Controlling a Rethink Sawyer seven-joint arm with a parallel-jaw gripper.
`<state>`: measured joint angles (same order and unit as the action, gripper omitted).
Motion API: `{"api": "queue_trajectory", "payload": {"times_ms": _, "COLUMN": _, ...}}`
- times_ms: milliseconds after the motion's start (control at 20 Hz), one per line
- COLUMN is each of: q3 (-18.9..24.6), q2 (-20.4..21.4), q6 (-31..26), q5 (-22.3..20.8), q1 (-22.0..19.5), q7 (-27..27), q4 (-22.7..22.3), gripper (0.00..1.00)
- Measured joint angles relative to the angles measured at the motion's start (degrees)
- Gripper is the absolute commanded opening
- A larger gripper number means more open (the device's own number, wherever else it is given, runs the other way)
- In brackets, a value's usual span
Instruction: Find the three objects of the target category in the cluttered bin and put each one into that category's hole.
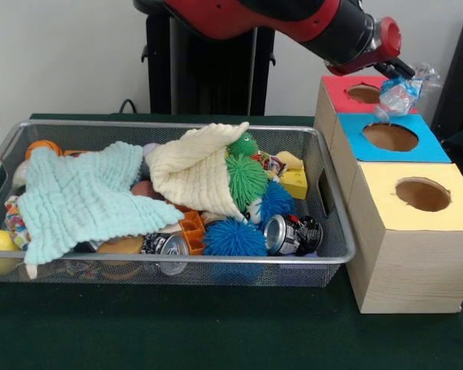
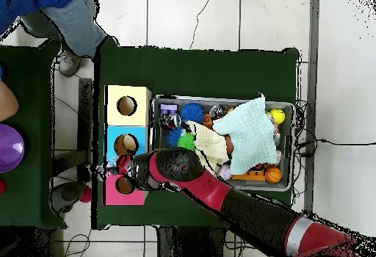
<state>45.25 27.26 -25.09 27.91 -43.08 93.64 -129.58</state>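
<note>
The gripper [image 1: 397, 71] is closed on a crinkled clear plastic bottle [image 1: 405, 89], holding it just above and beside the hole of the red-topped box [image 1: 347, 96] — so this item looks moments from being dropped in, not yet released. Whether earlier items already went in cannot be told; the hole's inside is hidden. The wire bin [image 1: 336, 247] remains crowded: a mint cloth [image 1: 81, 196], a cream cloth [image 1: 193, 169], spiky balls [image 1: 233, 237], crushed cans [image 1: 289, 233] — any other bottles are likely buried underneath.
</note>
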Motion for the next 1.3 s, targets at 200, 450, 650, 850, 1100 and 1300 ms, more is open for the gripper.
{"api": "queue_trajectory", "payload": {"times_ms": 200, "q3": 1.0, "q2": -1.1, "q6": 0.0, "q5": -1.6, "q1": -1.0, "q7": 0.0, "q4": 0.0, "gripper": 0.00}}
{"api": "queue_trajectory", "payload": {"times_ms": 450, "q3": 1.7, "q2": -2.2, "q6": 0.0, "q5": -3.4, "q1": -1.7, "q7": 0.0, "q4": 0.0, "gripper": 0.00}}
{"api": "queue_trajectory", "payload": {"times_ms": 650, "q3": 2.3, "q2": -2.7, "q6": 0.4, "q5": -4.6, "q1": -2.2, "q7": 0.0, "q4": 0.0, "gripper": 0.00}}
{"api": "queue_trajectory", "payload": {"times_ms": 850, "q3": 3.0, "q2": -3.1, "q6": 1.3, "q5": -5.6, "q1": -2.4, "q7": 0.0, "q4": 0.0, "gripper": 0.00}}
{"api": "queue_trajectory", "payload": {"times_ms": 1100, "q3": 3.7, "q2": -3.6, "q6": 1.7, "q5": -6.4, "q1": -2.9, "q7": 0.0, "q4": 0.0, "gripper": 0.00}}
{"api": "queue_trajectory", "payload": {"times_ms": 1300, "q3": 4.9, "q2": -4.1, "q6": 1.7, "q5": -6.5, "q1": -4.2, "q7": 0.0, "q4": 0.1, "gripper": 0.00}}
